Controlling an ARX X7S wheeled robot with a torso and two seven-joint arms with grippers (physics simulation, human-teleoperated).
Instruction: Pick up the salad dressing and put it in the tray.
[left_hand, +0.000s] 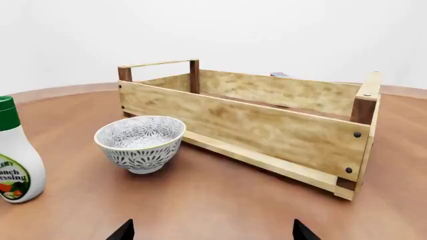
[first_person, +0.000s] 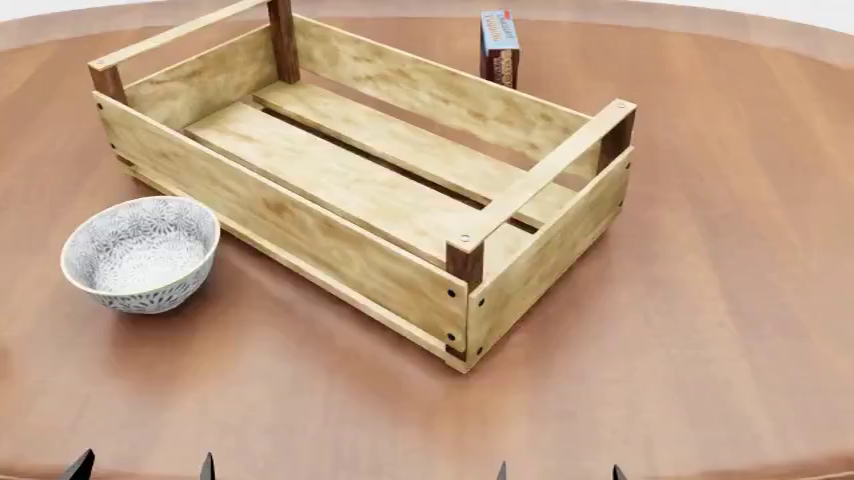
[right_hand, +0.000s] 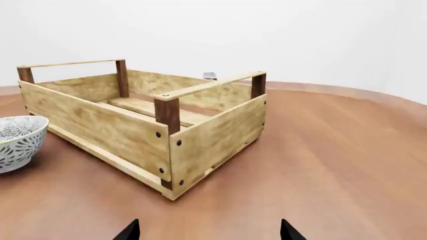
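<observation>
While both arms sit low at the near edge of the round reddish-brown wooden table (first_person: 721, 330), only dark fingertips enter the views. Left gripper (left_hand: 212, 231): tips spread wide apart, nothing between them. Right gripper (right_hand: 208, 230): likewise spread, nothing held.

Nearest to the left gripper, off to its outer side, stands the white squeeze bottle of ranch salad dressing with green cap (left_hand: 15, 152), upright on the table, untouched, cut off by the frame edge in the left wrist view and not visible from the head camera.

Just ahead of the left gripper sits the small white bowl with grey floral pattern (left_hand: 141, 142), upright, close to the crate's long near wall but not touching it.

Beyond the bowl, and straight ahead of the right gripper, lies the large rectangular light-wood tray with dark-brown corner posts and two top rails (first_person: 320, 240), set at an angle, one corner pointing toward the right gripper; bare slats inside.

Farthest, behind the tray's back wall, a small red-and-blue box (first_person: 499, 46) stands upright.
</observation>
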